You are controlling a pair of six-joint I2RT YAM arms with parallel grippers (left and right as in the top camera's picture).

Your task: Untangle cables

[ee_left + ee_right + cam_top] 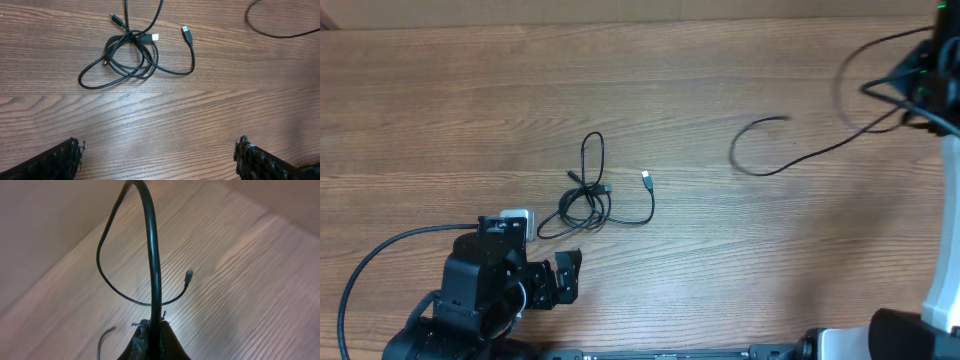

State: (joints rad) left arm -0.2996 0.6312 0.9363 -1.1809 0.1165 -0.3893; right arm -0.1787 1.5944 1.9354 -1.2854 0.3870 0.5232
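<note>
A tangle of thin black cables (585, 195) lies on the wooden table left of centre, with loose plug ends; in the left wrist view (132, 52) it lies ahead of the fingers. My left gripper (560, 282) is open and empty, near the front edge, just below the tangle. My right gripper (920, 85) is at the far right, raised and shut on a separate black cable (790, 155) that trails in a loop to the left. In the right wrist view the held cable (152, 255) rises from the shut jaws (153, 327) and loops down, its plug end hanging free.
The wooden table (720, 260) fills the view. A thick black robot cable (380, 255) curves along the left arm's base at the lower left. The right arm's white base (940, 290) stands at the right edge.
</note>
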